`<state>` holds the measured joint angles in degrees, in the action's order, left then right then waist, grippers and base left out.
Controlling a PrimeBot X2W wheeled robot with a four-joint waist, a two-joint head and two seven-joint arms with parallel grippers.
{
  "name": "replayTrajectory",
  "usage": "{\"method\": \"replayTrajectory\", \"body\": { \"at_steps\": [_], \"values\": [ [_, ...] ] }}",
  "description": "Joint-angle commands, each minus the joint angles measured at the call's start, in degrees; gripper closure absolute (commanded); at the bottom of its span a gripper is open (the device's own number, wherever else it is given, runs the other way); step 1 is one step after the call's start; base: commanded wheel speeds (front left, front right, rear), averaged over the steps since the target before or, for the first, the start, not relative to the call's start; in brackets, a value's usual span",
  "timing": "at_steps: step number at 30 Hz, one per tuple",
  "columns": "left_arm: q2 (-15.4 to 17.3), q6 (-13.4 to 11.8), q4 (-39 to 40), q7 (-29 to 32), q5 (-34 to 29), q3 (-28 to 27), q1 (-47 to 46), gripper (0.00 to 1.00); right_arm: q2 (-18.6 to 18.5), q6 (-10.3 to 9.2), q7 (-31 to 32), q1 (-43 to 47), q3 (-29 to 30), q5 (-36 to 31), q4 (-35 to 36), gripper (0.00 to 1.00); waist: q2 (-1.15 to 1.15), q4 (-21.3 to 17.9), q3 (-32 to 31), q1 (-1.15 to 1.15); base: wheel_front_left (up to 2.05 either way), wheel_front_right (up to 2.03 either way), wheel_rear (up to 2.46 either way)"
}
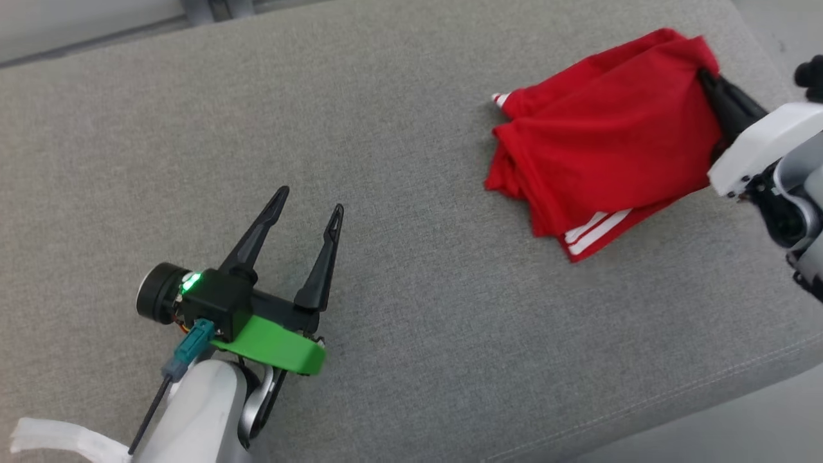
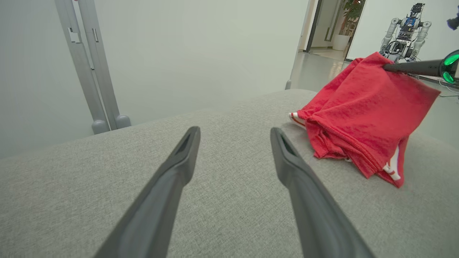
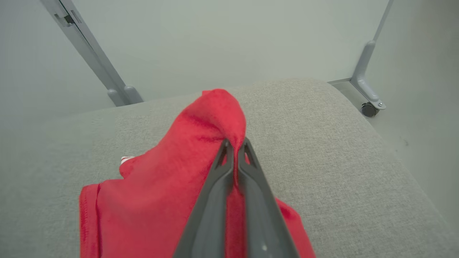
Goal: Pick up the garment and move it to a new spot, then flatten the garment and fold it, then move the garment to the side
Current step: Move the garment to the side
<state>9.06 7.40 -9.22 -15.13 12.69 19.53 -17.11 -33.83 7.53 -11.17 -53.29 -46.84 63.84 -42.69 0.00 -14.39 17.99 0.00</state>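
garment (image 1: pixel 604 135): red, white-striped hem, loosely folded; one edge raised between the right jaws;
right jaws: clamped together on the garment;
left jaws: spread wide, empty

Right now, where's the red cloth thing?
Head view: the red folded garment sits at right on the grey fabric cushion, pinched by the right pincer.
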Motion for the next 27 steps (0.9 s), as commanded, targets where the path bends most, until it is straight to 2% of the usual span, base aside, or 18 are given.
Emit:
{"method": "replayTrajectory", "body": {
  "at_steps": [1,7,16,17,18,24,27],
  "values": [
    [0.85,0.13,0.23,0.00,-0.85,-0.24,-1.69,0.00,-1.25,-0.08,-0.70,-1.68,0.63,0.75,-0.71,1.00,0.00,2.94,10.32,0.00,0.00,0.00,0.00],
    [1.59,0.13,0.84,0.00,-1.10,-0.59,-4.14,0.00,-6.12,-0.08,-1.64,-3.96,2.05,3.59,-5.02,1.00,0.00,4.35,15.02,0.00,0.00,0.00,0.00],
    [1.28,0.13,0.96,0.01,-1.38,-1.39,-4.22,0.00,-7.76,-0.08,-2.23,-3.04,3.07,7.48,-12.14,1.00,0.00,5.98,14.86,0.00,0.00,0.00,0.00],
    [1.16,0.13,0.81,0.01,-1.31,-1.53,-3.94,0.00,-7.82,-0.08,-2.35,-3.15,2.73,7.04,-13.14,0.66,0.00,6.15,14.34,0.00,0.00,0.00,0.00],
    [1.05,0.13,0.69,0.01,-1.19,-1.63,-3.67,0.00,-7.73,-0.08,-2.65,-3.25,2.41,6.54,-13.70,0.00,0.00,6.27,13.78,0.00,0.00,0.00,0.00],
    [-0.12,0.13,0.33,0.00,-0.44,-2.71,-1.10,0.00,-7.18,-0.08,-3.78,-3.04,1.15,4.28,-13.84,0.00,0.00,7.47,7.83,0.00,0.00,0.00,0.00],
    [-0.06,-0.17,-0.03,0.00,-0.47,-4.66,1.68,0.00,-6.75,-0.07,-4.03,-2.14,2.73,3.95,-8.00,0.00,0.00,7.95,3.18,0.00,0.00,0.00,0.00]
  ]
}}
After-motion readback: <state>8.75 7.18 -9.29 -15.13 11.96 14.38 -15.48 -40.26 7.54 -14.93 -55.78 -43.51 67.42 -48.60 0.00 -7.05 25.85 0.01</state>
